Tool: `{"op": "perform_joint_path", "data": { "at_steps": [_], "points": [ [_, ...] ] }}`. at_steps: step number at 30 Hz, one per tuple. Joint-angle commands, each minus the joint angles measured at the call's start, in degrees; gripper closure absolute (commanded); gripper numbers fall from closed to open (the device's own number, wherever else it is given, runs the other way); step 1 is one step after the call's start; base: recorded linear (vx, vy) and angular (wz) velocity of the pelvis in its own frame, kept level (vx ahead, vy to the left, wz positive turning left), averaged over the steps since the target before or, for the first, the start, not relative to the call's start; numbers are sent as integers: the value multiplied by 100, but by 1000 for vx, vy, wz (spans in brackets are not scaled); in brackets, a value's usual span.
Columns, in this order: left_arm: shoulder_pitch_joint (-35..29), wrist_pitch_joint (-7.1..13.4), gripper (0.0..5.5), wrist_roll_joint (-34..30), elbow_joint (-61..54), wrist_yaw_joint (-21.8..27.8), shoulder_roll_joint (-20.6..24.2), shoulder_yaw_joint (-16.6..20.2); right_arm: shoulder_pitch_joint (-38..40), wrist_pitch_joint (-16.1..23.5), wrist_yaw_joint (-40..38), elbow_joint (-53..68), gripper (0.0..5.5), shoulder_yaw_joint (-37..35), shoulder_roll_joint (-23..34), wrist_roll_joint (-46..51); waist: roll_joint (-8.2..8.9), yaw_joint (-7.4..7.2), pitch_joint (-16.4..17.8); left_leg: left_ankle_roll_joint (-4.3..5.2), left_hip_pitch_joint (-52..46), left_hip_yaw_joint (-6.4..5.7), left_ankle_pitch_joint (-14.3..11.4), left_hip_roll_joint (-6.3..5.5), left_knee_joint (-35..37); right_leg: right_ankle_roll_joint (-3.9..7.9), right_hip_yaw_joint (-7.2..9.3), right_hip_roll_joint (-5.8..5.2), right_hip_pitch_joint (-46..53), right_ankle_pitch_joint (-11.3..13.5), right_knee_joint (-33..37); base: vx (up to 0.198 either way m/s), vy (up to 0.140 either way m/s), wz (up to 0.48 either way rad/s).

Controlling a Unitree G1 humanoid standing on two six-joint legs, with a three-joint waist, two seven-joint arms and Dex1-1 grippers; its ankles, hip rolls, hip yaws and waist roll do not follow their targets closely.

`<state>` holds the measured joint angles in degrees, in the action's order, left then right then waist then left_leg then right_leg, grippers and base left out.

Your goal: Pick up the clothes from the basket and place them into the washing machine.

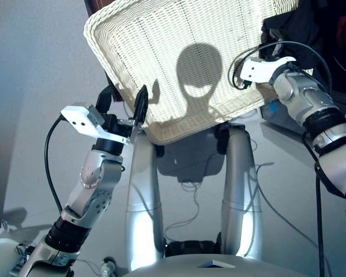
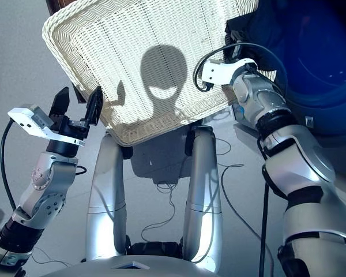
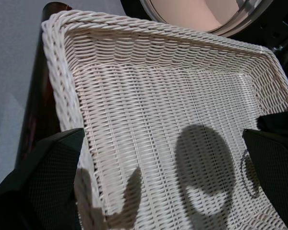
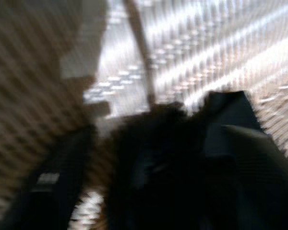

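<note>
The basket point(image 1: 179, 63) fills the upper middle of the head views, its woven floor mostly bare. Dark clothes point(image 2: 248, 29) are bunched at its 2 o'clock corner, black and perhaps navy together; the colours cannot be separated, and no coral piece shows. The right gripper point(image 2: 233, 49) is buried in that bundle. In the right wrist view dark cloth point(image 4: 182, 158) covers the fingers, so whether they are closed on fabric or merely pushed into it cannot be told.

The left gripper point(image 1: 122, 104) hovers at the basket's 8 o'clock corner, its two black fingers spread with nothing between them. From its wrist camera the woven floor point(image 3: 173, 124) runs away between the fingers toward the washing machine door point(image 3: 197, 14) at 12 o'clock — a pale round pane in a dark rim beyond the far edge.

The step in hand looks like picking the dark bundle out of the corner. Soft fabric sags and trails, and it can snag on wicker, so a deep pinch through the middle of the bundle is likely safer than a nip at one fold (a shallow hold may drop a garment on the way). Lifting straight up off the rim before swinging toward the porthole should keep the cloth clear — the left gripper is best left apart from the basket so nothing gets nudged.
</note>
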<state>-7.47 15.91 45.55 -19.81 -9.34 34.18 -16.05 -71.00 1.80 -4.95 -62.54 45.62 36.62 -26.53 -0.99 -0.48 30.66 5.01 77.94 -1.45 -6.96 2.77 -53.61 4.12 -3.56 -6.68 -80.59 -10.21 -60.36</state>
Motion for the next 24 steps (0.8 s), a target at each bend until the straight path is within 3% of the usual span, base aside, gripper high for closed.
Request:
{"op": "perform_joint_path", "data": {
  "at_steps": [1,5,16,24],
  "points": [
    [81,297,0,66,-421,89,-180,-86,-567,-238,-259,-538,550,107,227,241,-247,160,-86,-114,64,250,145,66,-232,0,293,0,-45,575,99,0,0,0],
    [85,288,0,47,-433,80,-187,-87,-597,-242,-287,-519,550,120,192,275,-236,154,-86,-114,53,244,142,60,-229,-2,295,3,-25,574,113,4,-3,319],
    [98,271,0,-23,-425,-23,-235,14,-291,-294,-442,314,550,-224,295,386,-148,64,-86,-120,34,271,124,60,-215,-1,261,29,-21,579,147,2,3,-57],
    [179,271,0,-59,-470,-73,-261,113,576,-257,-539,1452,550,-872,726,373,-68,-56,-86,-127,60,262,122,53,-227,3,241,47,-34,581,158,0,0,0]
  ]
}}
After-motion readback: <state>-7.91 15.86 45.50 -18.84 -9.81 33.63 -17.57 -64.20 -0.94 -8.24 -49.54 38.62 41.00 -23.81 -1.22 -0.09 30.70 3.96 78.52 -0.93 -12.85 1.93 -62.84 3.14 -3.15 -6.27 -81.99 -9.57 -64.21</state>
